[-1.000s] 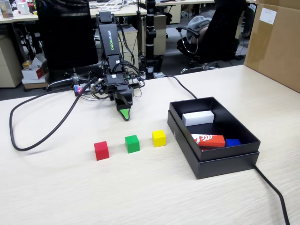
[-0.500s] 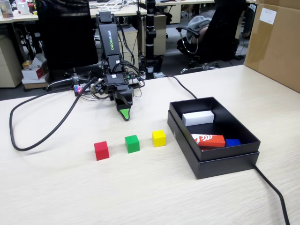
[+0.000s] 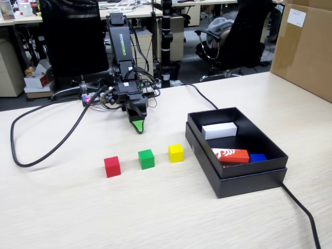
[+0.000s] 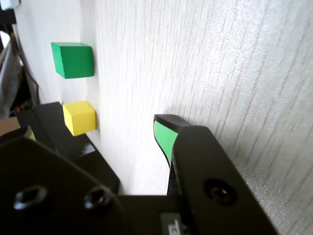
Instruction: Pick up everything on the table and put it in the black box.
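Three small cubes lie in a row on the pale wood table [image 3: 155,207]: red cube [image 3: 112,166], green cube [image 3: 146,158], yellow cube [image 3: 176,153]. The black box [image 3: 249,184] stands just right of the yellow one. My gripper [image 3: 137,126] hangs tip-down behind the row, a short way from the green cube, touching nothing. In the wrist view the green cube [image 4: 73,59], the yellow cube [image 4: 79,117] and a side of the black box [image 4: 93,161] show beyond the gripper [image 4: 95,128]. Its green-padded tips stand apart with bare table between them. The red cube is out of that view.
Inside the box lie a white block [image 3: 219,130], a red-orange patterned block [image 3: 231,154] and a blue piece [image 3: 257,157]. A black cable [image 3: 46,150] loops on the left, another [image 3: 303,212] runs off the box's near right corner. A brown carton [image 3: 303,46] stands at back right.
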Controlling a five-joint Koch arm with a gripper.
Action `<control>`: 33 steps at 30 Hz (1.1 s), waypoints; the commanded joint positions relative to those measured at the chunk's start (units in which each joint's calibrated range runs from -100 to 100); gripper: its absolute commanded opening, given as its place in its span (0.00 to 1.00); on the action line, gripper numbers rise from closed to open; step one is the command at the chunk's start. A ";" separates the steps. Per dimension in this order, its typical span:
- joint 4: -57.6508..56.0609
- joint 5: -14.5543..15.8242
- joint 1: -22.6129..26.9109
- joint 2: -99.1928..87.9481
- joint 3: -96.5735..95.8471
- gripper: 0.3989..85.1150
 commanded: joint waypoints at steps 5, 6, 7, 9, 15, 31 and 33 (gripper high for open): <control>0.00 -0.05 0.00 -0.06 0.15 0.57; 0.00 -0.05 0.00 0.05 0.15 0.57; 0.00 -0.05 0.00 -0.06 0.15 0.57; 0.08 -0.05 0.00 -0.06 0.15 0.57; 0.00 -0.05 0.00 0.05 0.15 0.57; 0.08 -0.10 0.00 -0.18 0.15 0.57; 0.00 0.05 0.68 -0.29 -0.03 0.55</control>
